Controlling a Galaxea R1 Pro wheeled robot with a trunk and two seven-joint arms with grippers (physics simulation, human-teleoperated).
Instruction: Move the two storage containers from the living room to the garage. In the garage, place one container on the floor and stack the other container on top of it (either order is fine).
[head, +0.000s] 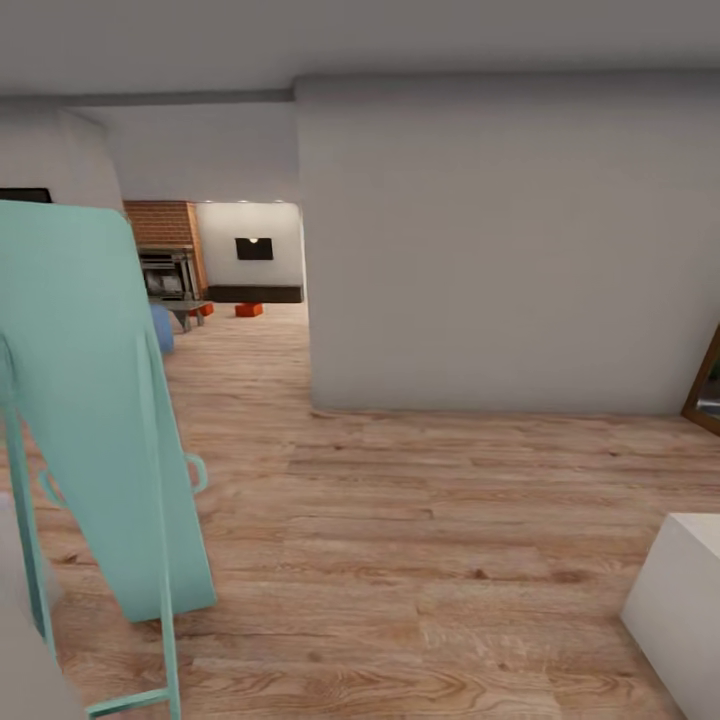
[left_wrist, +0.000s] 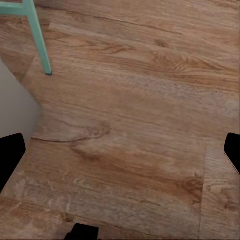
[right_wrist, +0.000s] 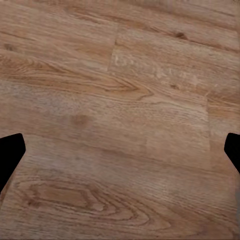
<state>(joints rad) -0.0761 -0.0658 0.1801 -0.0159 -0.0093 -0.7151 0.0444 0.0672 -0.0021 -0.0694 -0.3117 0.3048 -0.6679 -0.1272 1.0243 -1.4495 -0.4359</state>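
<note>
While the robot stands on light wood plank flooring (head: 420, 560) in a hallway, the job looks like it has hardly begun. Far off, through the doorway, sits the living room (head: 240, 270), with a brick wall and a low grey table (head: 185, 308). Two small orange-red storage containers (head: 249, 310) rest on the floor there, one in the open and one (head: 204, 310) peeking out just beside the table. They are well apart from the robot and not stacked. They are too small and far away to tell if anything is inside them. The garage has no part in these pictures, so carrying both boxes there and stacking them is all left to do. A mint-green folding thing (head: 100, 400) leans close by on the robot's left, and a big pale wall (head: 500, 250) stands ahead. The left gripper (left_wrist: 120, 150) has its two dark fingers (left_wrist: 11, 150) spread wide over bare wood, holding nothing. The right gripper (right_wrist: 120, 150) is spread wide over bare wood too, with nothing between its fingers (right_wrist: 10, 150).
</note>
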